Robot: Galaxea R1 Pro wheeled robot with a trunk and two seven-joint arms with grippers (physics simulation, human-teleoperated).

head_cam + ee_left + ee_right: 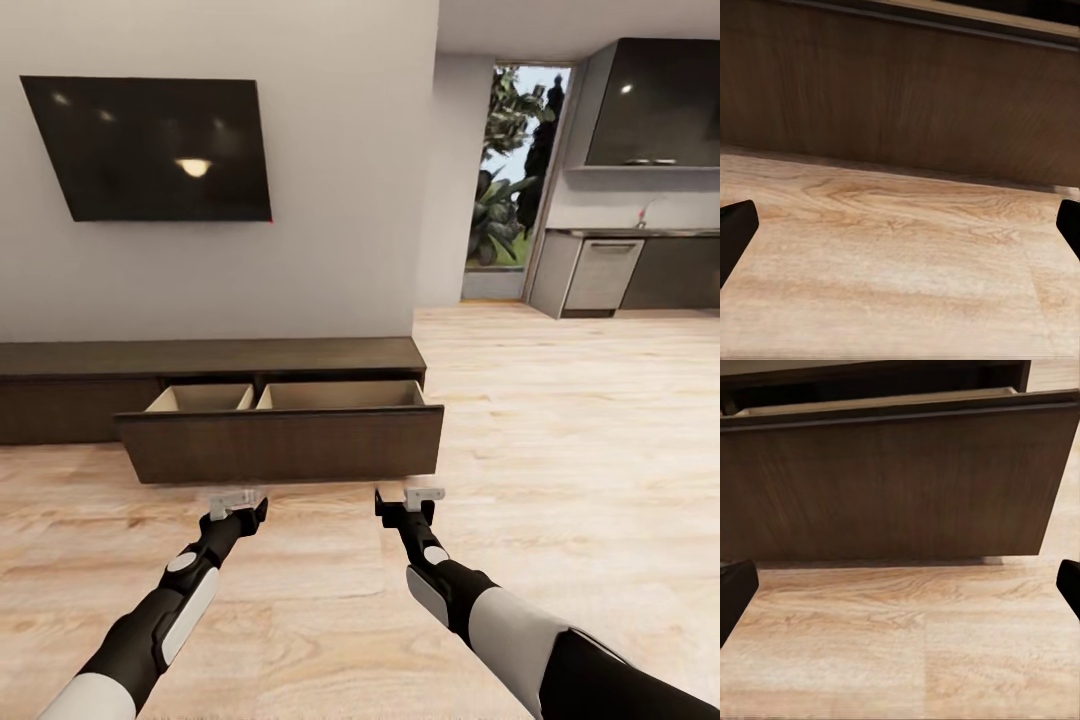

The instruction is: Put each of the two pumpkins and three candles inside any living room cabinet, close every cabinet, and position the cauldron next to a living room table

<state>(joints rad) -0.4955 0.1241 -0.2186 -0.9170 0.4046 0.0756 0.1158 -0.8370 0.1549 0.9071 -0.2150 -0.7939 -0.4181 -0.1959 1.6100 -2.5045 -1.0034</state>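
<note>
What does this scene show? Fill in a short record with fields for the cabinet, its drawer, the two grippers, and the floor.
cabinet: long, low, dark brown cabinet against the wall under a TV
drawer: drawer pulled out; visible pale interior looks empty
left gripper: left gripper open, empty, facing the drawer front
right gripper: right gripper open, empty, facing the drawer front
floor: light wood floor

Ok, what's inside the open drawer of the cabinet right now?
From the head view, the open drawer of the cabinet shows two pale wood compartments, with only their upper inner walls visible and nothing sticking up. The dark drawer front hides the floors, so low-lying items cannot be ruled out.
</note>
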